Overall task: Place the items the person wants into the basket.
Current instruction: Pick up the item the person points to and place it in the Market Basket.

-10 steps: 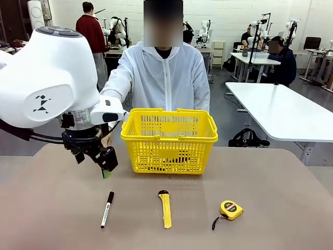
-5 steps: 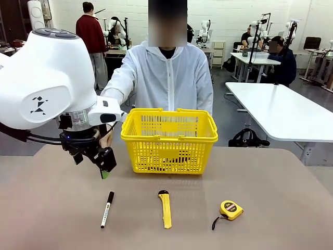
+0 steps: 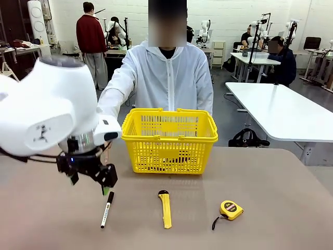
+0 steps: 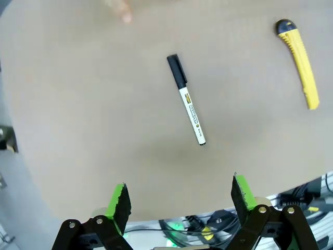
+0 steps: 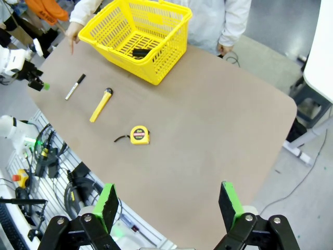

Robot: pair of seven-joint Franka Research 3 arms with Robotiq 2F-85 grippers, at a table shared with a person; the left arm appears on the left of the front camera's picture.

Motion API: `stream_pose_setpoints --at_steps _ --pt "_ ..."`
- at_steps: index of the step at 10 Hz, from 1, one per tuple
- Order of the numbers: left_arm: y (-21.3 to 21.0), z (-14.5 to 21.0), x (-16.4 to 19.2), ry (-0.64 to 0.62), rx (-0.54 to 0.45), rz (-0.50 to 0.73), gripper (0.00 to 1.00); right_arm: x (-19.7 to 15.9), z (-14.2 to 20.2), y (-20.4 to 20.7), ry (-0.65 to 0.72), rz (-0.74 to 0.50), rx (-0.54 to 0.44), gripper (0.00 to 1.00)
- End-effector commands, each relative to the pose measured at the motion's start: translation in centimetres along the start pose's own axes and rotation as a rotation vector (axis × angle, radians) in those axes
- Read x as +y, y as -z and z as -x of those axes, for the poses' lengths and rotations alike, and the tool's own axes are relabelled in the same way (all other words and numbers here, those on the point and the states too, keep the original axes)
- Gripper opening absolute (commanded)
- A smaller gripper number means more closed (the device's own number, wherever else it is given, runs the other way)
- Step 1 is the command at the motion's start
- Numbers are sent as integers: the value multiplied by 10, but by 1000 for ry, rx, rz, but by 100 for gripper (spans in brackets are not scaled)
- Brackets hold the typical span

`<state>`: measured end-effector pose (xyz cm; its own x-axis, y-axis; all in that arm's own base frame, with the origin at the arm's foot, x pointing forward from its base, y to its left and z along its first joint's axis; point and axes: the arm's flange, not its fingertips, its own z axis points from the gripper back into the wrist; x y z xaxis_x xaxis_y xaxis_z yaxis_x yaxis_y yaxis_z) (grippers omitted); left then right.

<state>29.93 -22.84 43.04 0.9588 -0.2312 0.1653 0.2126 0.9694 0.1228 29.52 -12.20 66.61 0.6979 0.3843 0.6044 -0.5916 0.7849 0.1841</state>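
Observation:
A white-barrelled marker with a black cap lies on the table, left of the basket's front. My left gripper hangs open just above and behind it. In the left wrist view the marker lies ahead of the open gripper, nothing between the fingers. The yellow basket stands mid-table in front of the person in the white coat. A dark item lies on the basket's floor. The person's hand points down near the marker. My right gripper is open high above the table.
A yellow utility knife lies right of the marker, and a yellow-and-black tape measure farther right. The person's fingertip touches the table beyond the marker. The table's near edge runs close under the left gripper.
My left arm has dropped and come toward the near side, bringing its open gripper down close over the marker. The things on the table have not moved.

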Motion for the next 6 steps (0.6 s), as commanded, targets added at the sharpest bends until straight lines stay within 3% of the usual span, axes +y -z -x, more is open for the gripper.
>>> stream_pose_setpoints --at_steps 1,6 --pt "22 8 -15 -111 -44 -15 100 -1 1 0 -3 -9 -4 100" --pt "67 -4 -2 -222 -46 49 100 -1 1 0 -3 -9 -4 100"
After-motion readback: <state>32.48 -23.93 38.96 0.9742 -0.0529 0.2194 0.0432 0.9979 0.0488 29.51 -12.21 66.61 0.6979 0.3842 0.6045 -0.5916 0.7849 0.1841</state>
